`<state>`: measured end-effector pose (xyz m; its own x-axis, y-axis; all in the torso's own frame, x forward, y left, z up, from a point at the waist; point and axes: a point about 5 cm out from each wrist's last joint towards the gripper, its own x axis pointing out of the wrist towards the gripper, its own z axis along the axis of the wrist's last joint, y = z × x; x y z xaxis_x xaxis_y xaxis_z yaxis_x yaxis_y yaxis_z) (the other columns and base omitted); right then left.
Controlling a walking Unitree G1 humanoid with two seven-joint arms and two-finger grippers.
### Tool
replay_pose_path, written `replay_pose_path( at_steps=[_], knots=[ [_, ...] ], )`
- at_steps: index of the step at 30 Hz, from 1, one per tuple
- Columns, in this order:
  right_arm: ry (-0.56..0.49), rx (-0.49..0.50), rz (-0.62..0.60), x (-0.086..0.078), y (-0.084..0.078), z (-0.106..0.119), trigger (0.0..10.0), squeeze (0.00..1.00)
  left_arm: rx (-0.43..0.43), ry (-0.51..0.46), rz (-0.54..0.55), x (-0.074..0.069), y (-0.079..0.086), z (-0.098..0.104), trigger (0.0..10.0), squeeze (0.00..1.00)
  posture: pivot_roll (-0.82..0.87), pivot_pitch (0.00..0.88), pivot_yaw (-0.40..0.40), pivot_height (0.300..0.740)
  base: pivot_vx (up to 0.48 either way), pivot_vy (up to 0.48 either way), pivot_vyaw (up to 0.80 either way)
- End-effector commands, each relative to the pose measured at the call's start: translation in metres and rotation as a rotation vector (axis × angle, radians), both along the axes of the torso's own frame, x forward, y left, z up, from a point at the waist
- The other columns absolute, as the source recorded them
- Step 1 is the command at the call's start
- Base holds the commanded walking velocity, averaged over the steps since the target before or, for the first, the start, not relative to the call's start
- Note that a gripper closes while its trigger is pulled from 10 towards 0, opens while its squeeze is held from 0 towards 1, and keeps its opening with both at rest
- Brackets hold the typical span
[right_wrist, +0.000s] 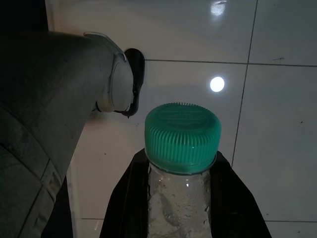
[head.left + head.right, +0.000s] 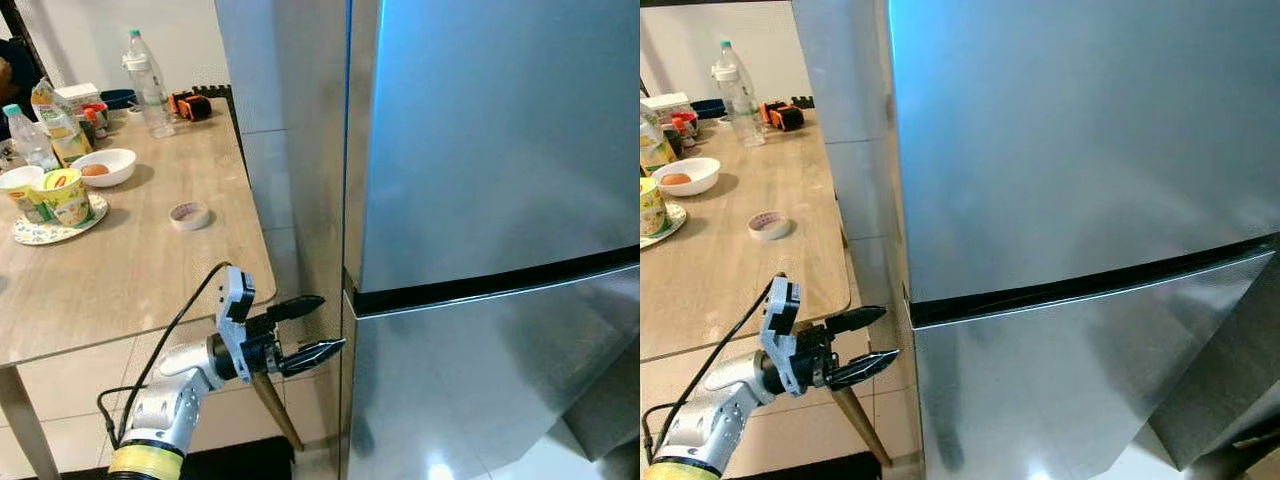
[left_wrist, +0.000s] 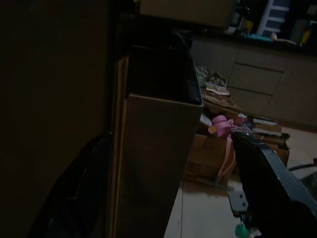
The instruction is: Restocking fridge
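Note:
The silver fridge (image 2: pixel 480 150) stands with both doors closed, a dark seam (image 2: pixel 480 285) between the upper and lower door. My left gripper (image 2: pixel 330 323) is open at the fridge's left edge, level with that seam, its tips just short of the door. One of its black fingers (image 3: pixel 267 183) shows in the dark left wrist view beside the fridge's side wall (image 3: pixel 153 163). In the right wrist view my right gripper (image 1: pixel 181 166) is shut on a clear water bottle (image 1: pixel 181 203) with a green cap (image 1: pixel 182 134), held low over the white tiled floor (image 1: pixel 277 124).
A wooden table (image 2: pixel 150 270) stands left of the fridge with bottles (image 2: pixel 150 85), a white bowl (image 2: pixel 103 167), cups on a plate (image 2: pixel 55 200) and a tape roll (image 2: pixel 189 215). Its leg (image 2: pixel 275 405) slants just below my left gripper. Cardboard boxes (image 3: pixel 208 158) lie beyond the fridge.

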<state>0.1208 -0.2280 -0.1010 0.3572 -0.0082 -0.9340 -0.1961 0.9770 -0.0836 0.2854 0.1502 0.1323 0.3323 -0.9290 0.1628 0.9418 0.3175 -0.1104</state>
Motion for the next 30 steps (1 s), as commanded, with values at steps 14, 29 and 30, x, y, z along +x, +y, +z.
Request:
replay_pose_path(
  at_steps=[14,29,30],
  knots=[
    [0.004,-0.011,0.004,0.000,-0.001,0.000,10.0,0.00,0.013,-0.007,0.013,0.007,-0.024,-0.012,10.0,0.00,-0.10,0.000,0.018,0.734,0.000,0.000,0.00],
    [0.006,-0.012,0.008,-0.001,-0.002,0.000,10.0,0.00,0.036,-0.075,-0.004,0.010,-0.045,-0.010,10.0,0.00,-0.10,0.000,0.012,0.734,0.000,0.000,0.00],
    [0.005,-0.012,0.008,-0.001,-0.002,0.000,10.0,0.00,0.034,-0.077,-0.005,0.010,-0.046,-0.009,10.0,0.00,-0.10,0.000,0.012,0.734,0.000,0.000,0.00]
  ],
)
